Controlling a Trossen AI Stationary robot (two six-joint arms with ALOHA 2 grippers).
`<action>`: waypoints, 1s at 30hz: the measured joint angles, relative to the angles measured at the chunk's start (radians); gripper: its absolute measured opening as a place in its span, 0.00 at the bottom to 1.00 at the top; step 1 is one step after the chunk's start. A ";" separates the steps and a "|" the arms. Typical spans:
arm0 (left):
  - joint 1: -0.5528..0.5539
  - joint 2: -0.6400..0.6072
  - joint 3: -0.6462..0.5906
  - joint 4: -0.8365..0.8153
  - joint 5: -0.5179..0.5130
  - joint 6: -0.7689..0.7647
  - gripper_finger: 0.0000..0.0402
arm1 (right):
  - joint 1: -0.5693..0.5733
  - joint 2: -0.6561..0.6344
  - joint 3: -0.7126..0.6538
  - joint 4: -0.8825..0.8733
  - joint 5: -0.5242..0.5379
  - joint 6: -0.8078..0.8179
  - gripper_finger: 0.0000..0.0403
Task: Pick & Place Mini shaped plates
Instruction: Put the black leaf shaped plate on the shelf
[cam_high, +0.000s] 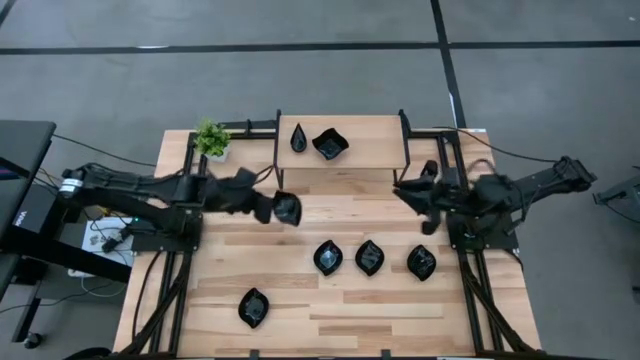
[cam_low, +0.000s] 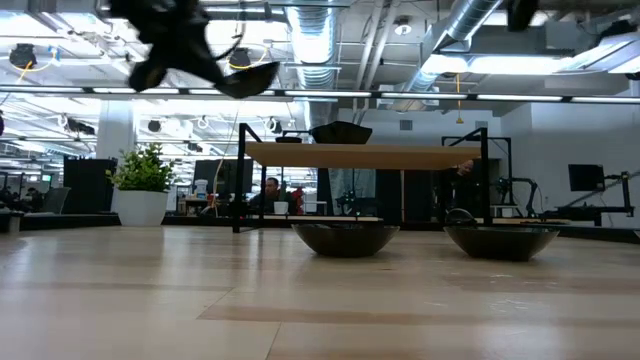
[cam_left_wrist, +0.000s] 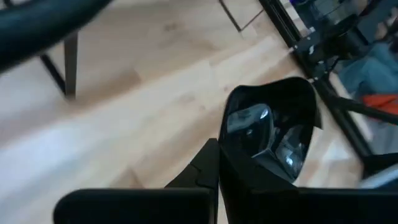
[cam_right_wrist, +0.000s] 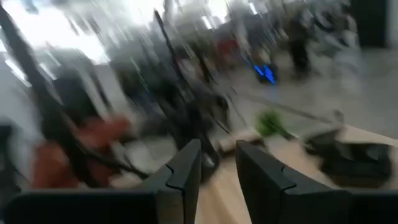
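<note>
Pale wooden planking forms the table, set on a grey floor, with an open workshop hall seen beyond it in the low view. At centre-left of the high view the left gripper is recorded pressed shut on the rim of one mini shaped plate, a glossy black dish held clear of the tabletop; in the low view that same plate is seen raised in the upper left of the frame, and in the left wrist view it is pinched at its edge and tilted. Just above it in the high view a raised wooden shelf on a black frame is entered at upper centre, bearing a narrow teardrop plate and a wavy-edged square plate side by side. At the shelf's left a small green potted plant is noted. Lower centre, three leaf-like plates are listed in a row on the table, with a single plate apart at lower left. At centre-right the right gripper is held above the table, its fingers parted with nothing between them.
</note>
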 joint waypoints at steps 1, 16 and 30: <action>0.019 0.030 0.030 -0.001 0.006 0.047 0.01 | 0.000 0.038 0.062 -0.090 0.019 -0.004 0.24; 0.105 0.270 0.281 0.098 -0.014 0.365 0.01 | -0.109 0.584 0.728 -0.787 0.079 0.034 0.19; 0.103 0.278 0.289 0.129 -0.066 0.406 0.01 | -0.235 0.925 1.118 -1.071 -0.079 -0.131 0.19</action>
